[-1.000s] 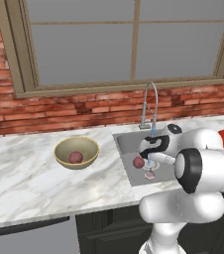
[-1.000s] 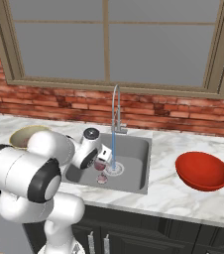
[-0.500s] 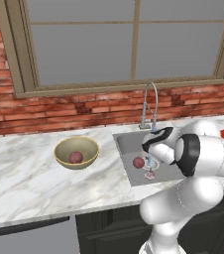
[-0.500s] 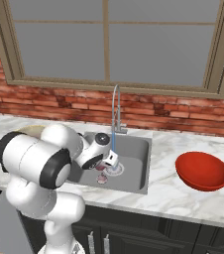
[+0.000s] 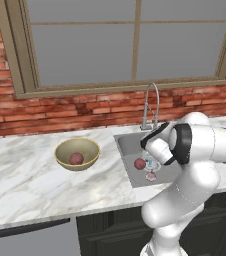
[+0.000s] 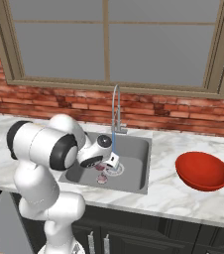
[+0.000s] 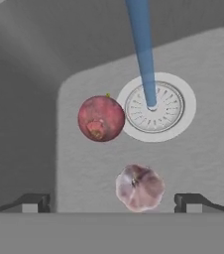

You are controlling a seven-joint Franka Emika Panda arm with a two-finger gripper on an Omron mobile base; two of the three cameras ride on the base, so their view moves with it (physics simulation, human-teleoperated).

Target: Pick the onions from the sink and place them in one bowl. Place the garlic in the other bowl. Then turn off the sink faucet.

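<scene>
On the floor of the sink, one onion rests beside the round drain, its right side overlapping the drain's pale rim in the hand view. This onion is a round reddish-purple ball with a lighter, mottled patch low on its facing side and a tiny green tip at the top. The garlic lies near it on the grey basin floor, apart from it: a smaller, pale whitish-pink bulb with lobed segments meeting at a small centre point. A blue stream of water falls from the sink faucet onto the drain. The fingers are spread wide, one tip to each side of the garlic, gripping nothing; the gripper hangs above the basin floor. The second onion sits inside the yellowish-tan deep bowl, which stands on the marble desk left of the sink, well back from the front edge. The red shallow bowl stands on the desk right of the sink. No legible writing, brand or label appears on any object.
</scene>
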